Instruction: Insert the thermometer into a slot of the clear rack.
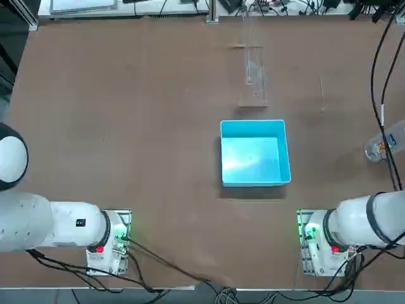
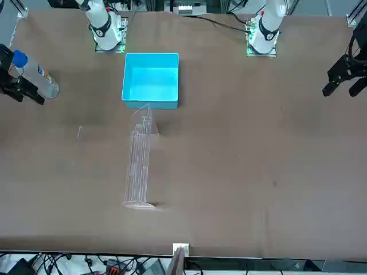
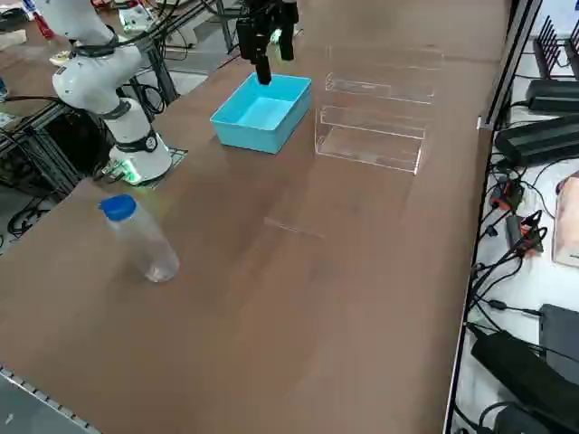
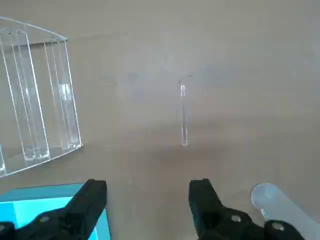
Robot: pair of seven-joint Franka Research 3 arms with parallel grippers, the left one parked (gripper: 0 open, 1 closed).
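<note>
1. Rack (image 4: 37,95): clear acrylic stand, upright on the surface (image 1: 126,126), past the far side of the blue box (image 1: 255,153) and close to it. In the overhead view its long axis runs straight away from the robot, with a small flat base plate at the near end. Judgement: standing open-topped like this, its slots take a rod lowered from above.

2. Blue box: open tray between the robot and the rack, empty as far as can be seen. Not part of the job; likely just something to steer around.

3. Thermometer (image 4: 184,116): hair-thin pale rod lying flat on the bare surface, on the robot's right of the rack and well apart from it. Nothing touches it. Its long axis runs roughly parallel to the rack's length, away from the robot. Which end is the bulb, I cannot tell.

4. Right claw (image 4: 148,197): fingers spread wide, holding nothing, up off the surface over its right half. In the wrist view the rod lies ahead of the gap between the fingers. Judgement: this reads as a pre-grasp line-up; the rod must be pinched across its width, then tipped upright for a slot.

5. Bottle (image 1: 383,144): clear, blue cap, standing at the robot's far right, near the claw. Not involved.
</note>
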